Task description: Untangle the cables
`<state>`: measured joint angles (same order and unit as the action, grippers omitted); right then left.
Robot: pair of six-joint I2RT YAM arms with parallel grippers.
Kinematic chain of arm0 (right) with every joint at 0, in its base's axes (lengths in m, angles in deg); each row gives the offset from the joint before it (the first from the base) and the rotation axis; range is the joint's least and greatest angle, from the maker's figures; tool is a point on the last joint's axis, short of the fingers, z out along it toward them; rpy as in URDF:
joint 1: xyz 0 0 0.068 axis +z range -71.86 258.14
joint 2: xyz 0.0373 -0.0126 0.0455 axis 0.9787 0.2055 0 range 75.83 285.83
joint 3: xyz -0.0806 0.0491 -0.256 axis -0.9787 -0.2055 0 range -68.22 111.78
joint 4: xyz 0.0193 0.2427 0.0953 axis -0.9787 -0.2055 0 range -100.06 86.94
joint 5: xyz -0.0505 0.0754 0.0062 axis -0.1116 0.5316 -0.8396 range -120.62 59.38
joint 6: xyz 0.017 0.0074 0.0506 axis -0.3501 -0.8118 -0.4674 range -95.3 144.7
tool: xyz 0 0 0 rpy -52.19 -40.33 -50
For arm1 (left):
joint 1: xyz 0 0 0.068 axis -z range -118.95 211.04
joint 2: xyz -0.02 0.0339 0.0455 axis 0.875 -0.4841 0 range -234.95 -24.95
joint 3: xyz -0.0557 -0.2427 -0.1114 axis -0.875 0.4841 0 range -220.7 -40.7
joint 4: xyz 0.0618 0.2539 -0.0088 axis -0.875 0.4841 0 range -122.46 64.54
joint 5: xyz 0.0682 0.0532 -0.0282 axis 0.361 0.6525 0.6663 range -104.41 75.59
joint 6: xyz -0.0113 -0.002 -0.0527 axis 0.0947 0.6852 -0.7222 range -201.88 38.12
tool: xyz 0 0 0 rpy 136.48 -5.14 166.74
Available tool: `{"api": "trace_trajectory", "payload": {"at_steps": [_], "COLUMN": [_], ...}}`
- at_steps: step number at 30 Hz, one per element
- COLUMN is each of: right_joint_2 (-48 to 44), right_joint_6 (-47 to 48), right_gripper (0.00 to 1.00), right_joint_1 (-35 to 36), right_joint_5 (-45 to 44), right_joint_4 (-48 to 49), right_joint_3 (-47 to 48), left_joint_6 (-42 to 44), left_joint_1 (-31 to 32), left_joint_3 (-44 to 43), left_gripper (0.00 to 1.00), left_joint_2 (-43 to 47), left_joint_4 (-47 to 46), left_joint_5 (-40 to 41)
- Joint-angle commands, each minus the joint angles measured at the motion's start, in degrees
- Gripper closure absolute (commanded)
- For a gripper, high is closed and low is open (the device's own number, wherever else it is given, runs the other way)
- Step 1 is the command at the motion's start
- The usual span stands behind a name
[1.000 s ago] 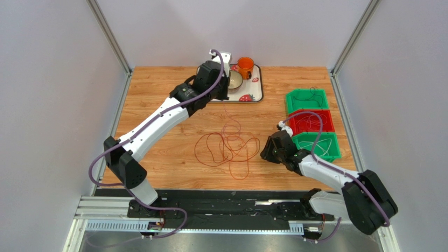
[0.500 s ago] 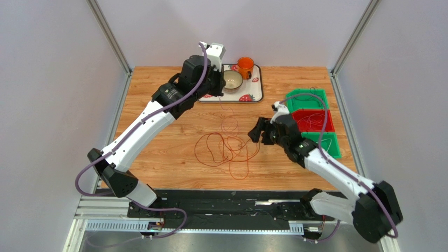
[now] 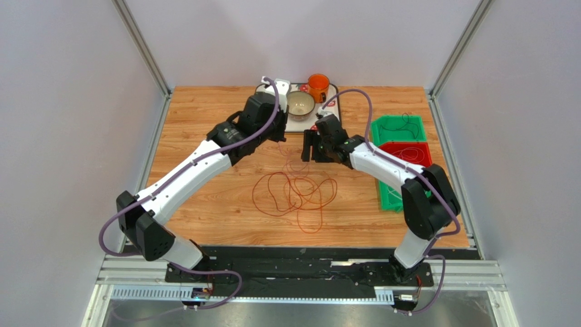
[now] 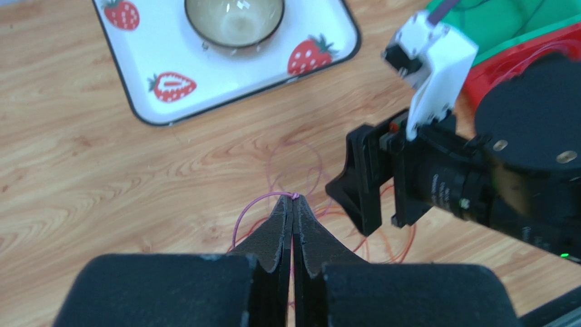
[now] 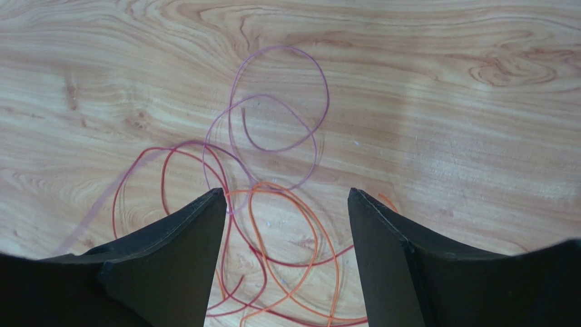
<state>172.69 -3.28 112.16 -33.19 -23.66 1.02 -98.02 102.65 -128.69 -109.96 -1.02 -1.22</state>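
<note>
The cables (image 3: 294,194) lie as a loose tangle of red, orange and pink-purple loops on the wooden table. My left gripper (image 3: 283,136) hovers behind the tangle. In the left wrist view it is (image 4: 294,198) shut on a thin pink cable (image 4: 249,208) that arcs away from its fingertips. My right gripper (image 3: 308,153) is just right of it, open and empty. In the right wrist view it (image 5: 286,197) hangs above purple loops (image 5: 276,116), red loops (image 5: 167,174) and orange loops (image 5: 300,252). Its black fingers (image 4: 365,180) also show in the left wrist view.
A strawberry-patterned tray (image 3: 329,122) at the back holds a bowl (image 3: 301,103) and an orange cup (image 3: 318,86). Green bins (image 3: 399,128) and a red bin (image 3: 412,154) with thin cables stand at the right. Grey walls close in both sides.
My right arm has swung left and back from beside the bins to over the tangle's far end. My left gripper has barely moved from the tray's front edge.
</note>
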Motion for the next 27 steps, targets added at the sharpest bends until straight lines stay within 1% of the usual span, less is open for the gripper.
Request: {"api": "trace_trajectory", "payload": {"at_steps": [1,3,5,8,12,13,16,17,18,20,23,24,27], "right_joint_2": [5.69,7.63,9.05,7.48,4.83,4.4,2.99,2.9,3.16,3.95,7.11,9.38,12.2], "right_joint_6": [3.11,3.81,4.78,5.75,5.05,4.87,5.31,4.79,4.35,3.73,4.34,4.52,4.52], "right_gripper": [0.3,0.3,0.31,0.3,0.3,0.3,0.3,0.3,0.3,0.3,0.32,0.34,0.37], "right_joint_1": [0.17,0.17,0.17,-0.27,-3.34,-3.96,-4.49,-4.58,-4.4,-3.62,-2.21,-1.94,-1.15], "right_joint_5": [-2.44,-2.62,-2.88,-4.55,-7.18,-6.75,-0.44,5.32,6.6,6.96,5.04,4.33,2.75], "right_joint_4": [-6.82,-9.54,-11.3,-10.87,-11.83,-12.18,-10.44,-9.82,-9.55,-9.98,-12.18,-13.14,-15.52], "right_joint_3": [6.52,9.85,11.27,10.14,7.76,7.24,6.45,6.44,6.53,7.75,10.73,11.62,14.0], "left_joint_6": [-0.38,-1.26,-2.05,-2.84,-2.23,-2.14,-2.05,-1.96,-2.05,-2.14,-2.49,-2.67,-3.98], "left_joint_1": [-0.91,-1.78,-2.31,-3.46,-4.6,-4.6,-4.6,-4.52,-4.6,-4.6,-4.78,-4.87,-5.39], "left_joint_3": [5.97,8.34,9.84,11.52,13.62,13.63,13.02,12.93,12.67,12.4,11.79,11.78,10.91], "left_gripper": [1.0,1.0,1.0,1.0,1.0,1.0,1.0,1.0,1.0,1.0,1.0,1.0,1.0], "left_joint_2": [-1.63,-3.05,-4.81,-6.65,-8.5,-9.63,-12.62,-13.24,-14.82,-16.32,-19.04,-20.18,-21.51], "left_joint_4": [-4.98,-6.56,-8.58,-9.12,-11.66,-12.1,-14.56,-15.18,-15.62,-16.67,-16.76,-16.76,-15.36], "left_joint_5": [3.33,2.81,1.76,1.49,-0.26,-0.79,-2.11,-2.46,-2.47,-2.03,-0.98,-0.63,0.0]}}
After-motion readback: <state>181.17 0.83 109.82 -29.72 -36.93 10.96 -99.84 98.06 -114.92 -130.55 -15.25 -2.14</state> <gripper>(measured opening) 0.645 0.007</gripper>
